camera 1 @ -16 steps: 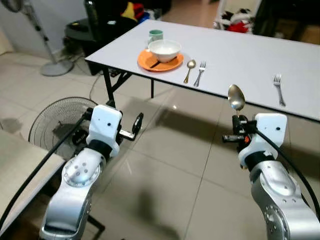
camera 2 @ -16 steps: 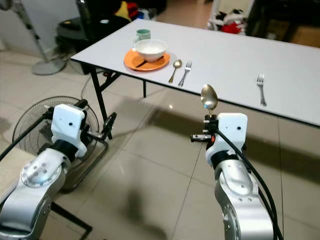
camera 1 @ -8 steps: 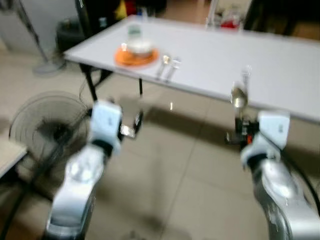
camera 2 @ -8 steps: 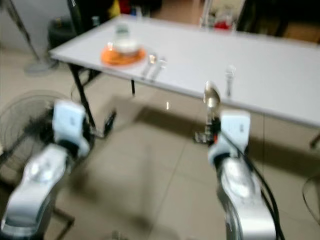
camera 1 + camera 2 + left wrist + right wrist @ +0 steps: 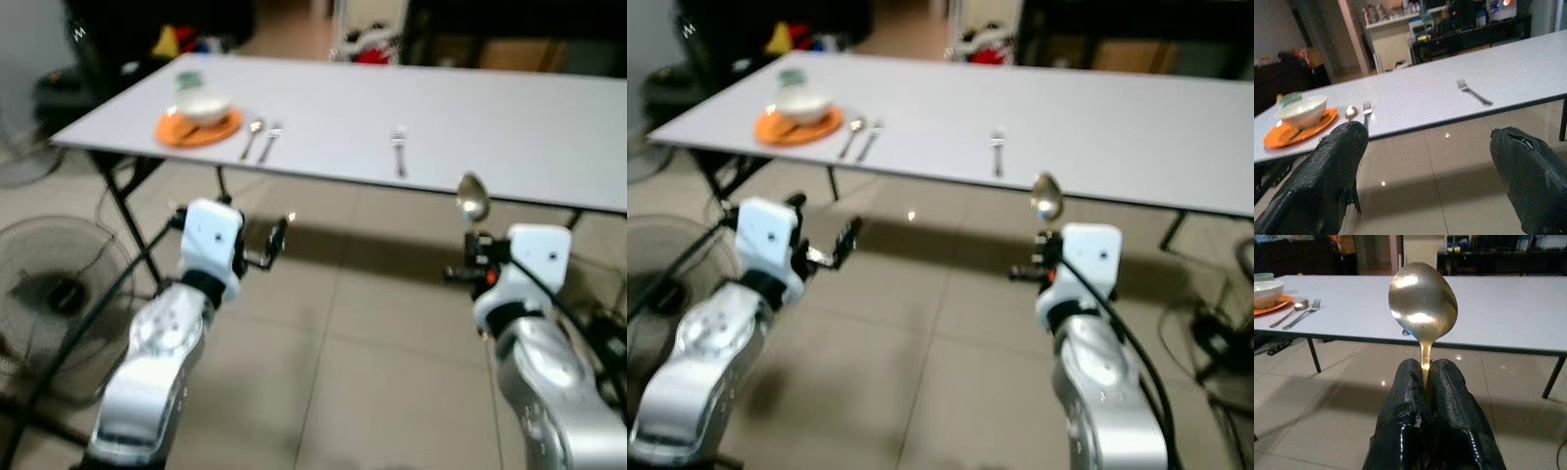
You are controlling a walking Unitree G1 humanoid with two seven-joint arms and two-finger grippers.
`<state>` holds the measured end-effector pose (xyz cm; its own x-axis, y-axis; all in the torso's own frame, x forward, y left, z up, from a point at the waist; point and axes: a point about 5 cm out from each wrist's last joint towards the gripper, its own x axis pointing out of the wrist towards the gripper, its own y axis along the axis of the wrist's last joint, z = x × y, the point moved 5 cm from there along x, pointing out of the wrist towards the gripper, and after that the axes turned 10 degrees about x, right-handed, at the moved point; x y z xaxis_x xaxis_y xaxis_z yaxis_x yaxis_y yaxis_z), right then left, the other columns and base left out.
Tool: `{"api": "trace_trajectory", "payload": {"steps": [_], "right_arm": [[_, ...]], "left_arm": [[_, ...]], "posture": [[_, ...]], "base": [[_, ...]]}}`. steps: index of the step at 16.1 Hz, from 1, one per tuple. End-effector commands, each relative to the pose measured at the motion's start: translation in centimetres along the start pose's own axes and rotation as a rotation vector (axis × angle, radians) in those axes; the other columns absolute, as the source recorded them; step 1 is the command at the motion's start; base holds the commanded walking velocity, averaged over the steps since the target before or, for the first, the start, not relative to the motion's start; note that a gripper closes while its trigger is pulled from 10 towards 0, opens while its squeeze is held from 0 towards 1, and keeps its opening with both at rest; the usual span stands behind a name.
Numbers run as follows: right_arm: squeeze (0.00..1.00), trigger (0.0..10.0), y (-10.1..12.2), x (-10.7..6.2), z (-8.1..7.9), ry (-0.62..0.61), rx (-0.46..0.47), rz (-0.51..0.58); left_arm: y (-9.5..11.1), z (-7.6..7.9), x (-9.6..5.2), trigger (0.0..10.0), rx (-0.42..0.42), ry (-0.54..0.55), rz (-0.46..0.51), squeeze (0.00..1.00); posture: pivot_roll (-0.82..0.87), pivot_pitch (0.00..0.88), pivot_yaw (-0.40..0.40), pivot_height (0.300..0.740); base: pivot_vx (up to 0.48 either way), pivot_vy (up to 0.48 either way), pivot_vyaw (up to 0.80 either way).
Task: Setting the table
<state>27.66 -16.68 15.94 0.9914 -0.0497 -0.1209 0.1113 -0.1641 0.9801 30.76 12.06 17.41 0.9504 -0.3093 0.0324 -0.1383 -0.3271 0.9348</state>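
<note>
1. I see the table ahead, a plate on its far-left end.
2. A bowl sits on the plate, a cup behind.
3. A spoon and fork lie just right of the plate.
4. A lone fork lies near the table's front edge.
5. A fan stands on the floor, near left.

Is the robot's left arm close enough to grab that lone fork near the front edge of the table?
Probably not yet. The open left gripper hangs over the floor short of the table, and the lone fork lies just inside the edge.

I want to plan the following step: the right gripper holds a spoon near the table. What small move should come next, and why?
Probably step toward the table and carry the spoon to the lone fork. The right gripper grips the spoon upright, short of the table edge, and that fork has no spoon beside it, unlike the one by the plate.
</note>
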Motion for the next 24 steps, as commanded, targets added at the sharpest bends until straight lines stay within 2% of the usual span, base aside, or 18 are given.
{"api": "trace_trajectory", "payload": {"steps": [1,6,10,16,24], "right_arm": [[0.00,10.0,0.58,0.10,-0.33,0.012,0.000,0.019],[0.00,10.0,0.50,0.17,-0.35,0.014,0.004,0.013],[0.00,10.0,0.35,0.16,-0.31,0.009,0.008,0.004],[0.00,10.0,0.77,0.52,-0.08,0.007,0.000,0.006],[0.00,10.0,0.37,0.84,-0.84,0.074,-0.001,-0.034]], "left_arm": [[-0.26,-0.19,-0.25,10.0,-0.004,0.002,-0.007,0.00],[-0.19,-0.05,-0.18,10.0,-0.007,-0.010,-0.002,0.00],[-0.19,-0.08,-0.12,10.0,-0.006,-0.016,0.000,0.00],[-0.25,0.20,0.14,10.0,-0.012,-0.026,-0.002,0.00],[-0.43,0.00,-0.04,10.0,-0.012,-0.016,-0.008,0.00]], "posture": [[0.04,0.000,0.062,0.740],[0.04,0.000,0.062,0.740],[0.04,0.000,0.065,0.740],[0.03,0.000,0.071,0.740],[0.04,0.000,0.066,0.740]], "base": [[0.334,0.000,0.00],[0.335,0.000,0.00],[0.337,0.000,-0.77],[0.331,0.000,0.00],[0.313,0.000,0.00]]}}
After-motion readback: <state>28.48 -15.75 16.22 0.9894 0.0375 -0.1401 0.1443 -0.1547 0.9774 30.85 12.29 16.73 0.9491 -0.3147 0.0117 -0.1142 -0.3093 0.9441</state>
